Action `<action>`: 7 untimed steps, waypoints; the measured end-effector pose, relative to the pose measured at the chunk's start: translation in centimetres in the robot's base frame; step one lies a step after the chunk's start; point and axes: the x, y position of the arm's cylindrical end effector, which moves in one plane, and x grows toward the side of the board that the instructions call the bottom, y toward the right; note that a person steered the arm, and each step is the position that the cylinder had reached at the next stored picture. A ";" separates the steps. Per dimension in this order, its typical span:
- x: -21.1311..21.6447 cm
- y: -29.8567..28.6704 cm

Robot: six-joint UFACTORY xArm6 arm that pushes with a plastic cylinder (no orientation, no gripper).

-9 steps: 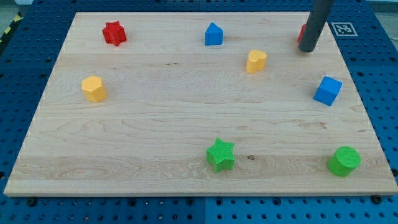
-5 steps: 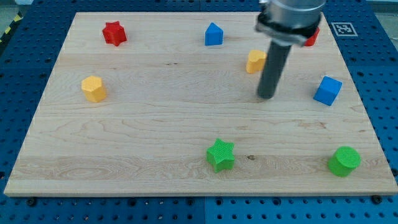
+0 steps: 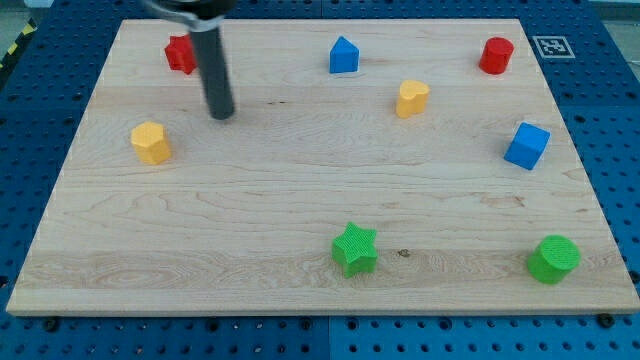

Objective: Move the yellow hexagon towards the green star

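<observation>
The yellow hexagon (image 3: 151, 142) sits on the wooden board (image 3: 260, 210) at the view's left. The green star (image 3: 355, 249) sits near the board's bottom edge, right of centre. My tip (image 3: 221, 113) stands on the board above and to the right of the yellow hexagon, a short gap apart from it, and far from the green star. The rod partly hides the red star (image 3: 180, 53) at the top left.
A blue house-shaped block (image 3: 343, 55) sits at the top centre, a yellow heart (image 3: 411, 98) right of it, a red cylinder (image 3: 495, 55) at the top right, a blue cube (image 3: 527, 146) at the right, a green cylinder (image 3: 553, 259) at the bottom right.
My tip has swept from the top right, past the yellow heart, across to the left side near the yellow hexagon. No block has moved.
</observation>
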 end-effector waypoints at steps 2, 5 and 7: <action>2.9 -4.1; 3.4 -5.1; 6.9 -8.4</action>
